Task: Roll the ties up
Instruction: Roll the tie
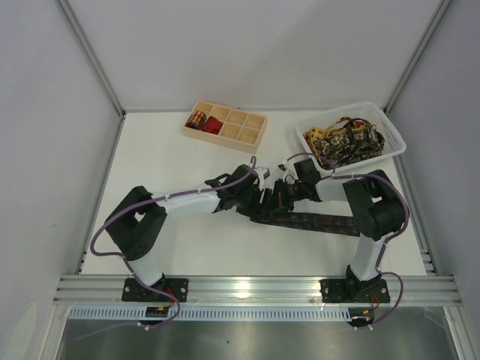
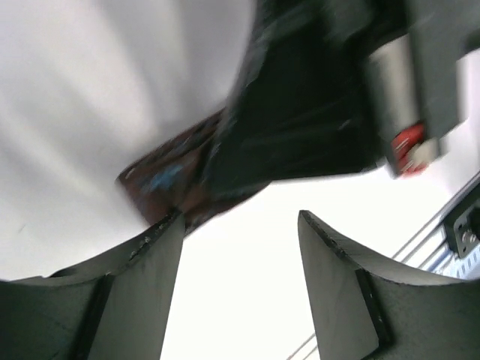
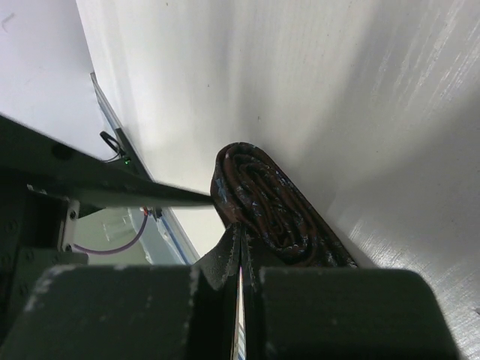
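A dark brown patterned tie (image 1: 322, 223) lies flat across the table in front of the right arm. Its left end is wound into a loose coil (image 3: 262, 199) standing on edge. My right gripper (image 3: 241, 227) is shut, its tips touching the coil's near rim, and I see no fabric between the pads. My left gripper (image 2: 240, 225) is open. Its left finger (image 2: 161, 247) rests against the blurred coil (image 2: 172, 180), and nothing is between its fingers. In the top view both grippers, left (image 1: 264, 196) and right (image 1: 283, 191), meet at mid-table over the coil.
A pale wooden compartment tray (image 1: 247, 135) sits at the back centre, holding a small rolled tie (image 1: 197, 118) and a red one (image 1: 214, 125). A white basket (image 1: 394, 139) at the back right holds a tangle of gold-and-black ties (image 1: 345, 139). Metal rails edge the table.
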